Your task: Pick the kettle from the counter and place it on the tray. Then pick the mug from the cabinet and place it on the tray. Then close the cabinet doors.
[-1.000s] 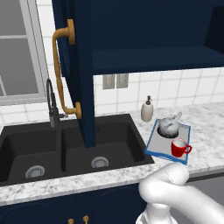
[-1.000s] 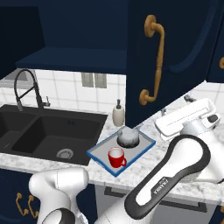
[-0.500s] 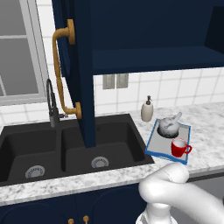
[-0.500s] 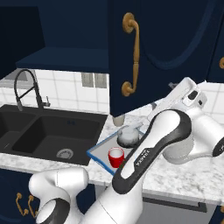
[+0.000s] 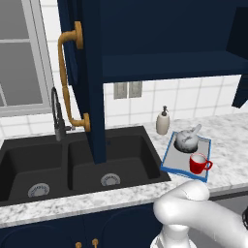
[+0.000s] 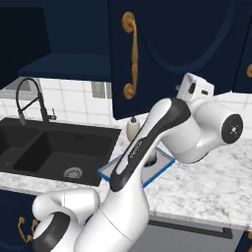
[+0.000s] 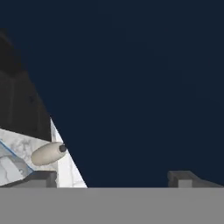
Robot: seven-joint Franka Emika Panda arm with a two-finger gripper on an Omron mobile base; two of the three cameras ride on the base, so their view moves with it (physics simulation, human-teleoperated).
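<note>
Flat light-grey tray with a bright blue rim (image 5: 167,160) sits on the white-and-grey speckled marble-look counter (image 5: 227,140), just right of the black double sink (image 5: 72,164). On it, the small squat silvery-grey kettle (image 5: 186,139) at the far end, spout angled up to the right. The small glossy red mug (image 5: 197,163) stands at the near end, handle to the right. Kettle and mug close together; contact cannot be judged. Beige soap dispenser bottle (image 5: 162,121) stands on the counter behind the tray, near the tiled wall.

Dark navy-blue upper cabinet (image 5: 169,65): shelf interior exposed in the left base view. Left tall navy door with a long curved brass-gold handle (image 5: 94,77) stands swung out over the sink, edge toward the camera. Black spring-neck faucet (image 5: 57,116) behind the sink.

In the right base view, the white arm bends up across the tray, covering most of it; a blue corner (image 6: 106,173) shows. The right navy door (image 6: 172,44) is turned across the cabinet front, gold handle (image 6: 130,54) facing out.

In the hand view, the two-finger gripper (image 7: 113,178) sits close up to a flat navy door panel (image 7: 140,87). Fingertips (image 7: 41,178) set wide apart, nothing between them. Soap bottle (image 7: 48,153) shows at the lower left.
</note>
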